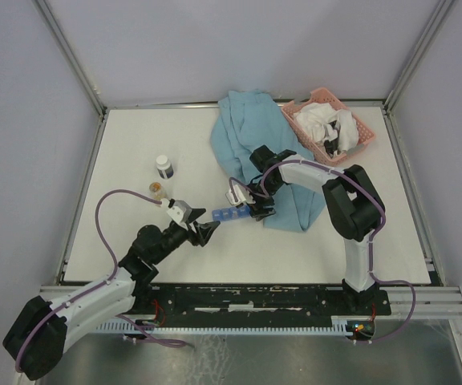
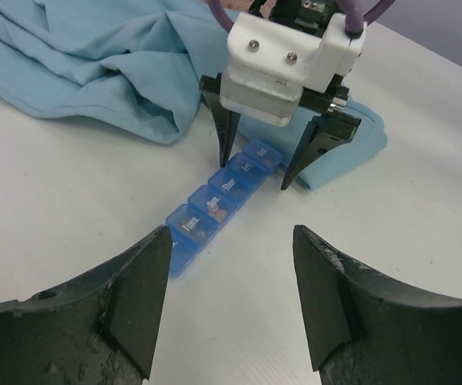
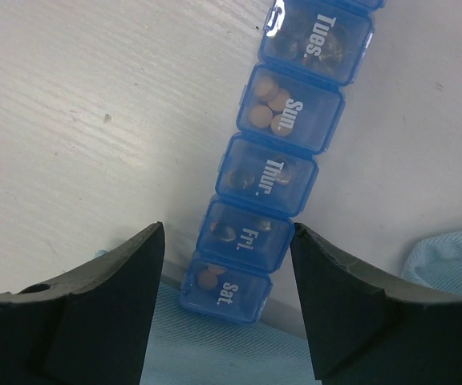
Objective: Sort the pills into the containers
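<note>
The blue organiser strip (image 1: pixel 233 214) lies on the white table with its right end at the edge of the blue cloth. Its lids are down and carry day labels. Tan pills (image 3: pixel 267 100) show through the lids in the right wrist view. My right gripper (image 1: pixel 255 210) is open and points down over the strip's right end, one finger on each side of it (image 3: pixel 226 233). My left gripper (image 1: pixel 201 232) is open and empty just left of the strip. In the left wrist view the strip (image 2: pixel 219 204) lies ahead of my left gripper (image 2: pixel 231 234), with the right gripper (image 2: pixel 253 172) straddling its far end.
A blue cloth (image 1: pixel 247 136) lies crumpled at the back middle. A pink mesh basket (image 1: pixel 362 127) with white cloths stands at the back right. A small bottle (image 1: pixel 164 166) and a small tan object (image 1: pixel 157 188) stand at the left.
</note>
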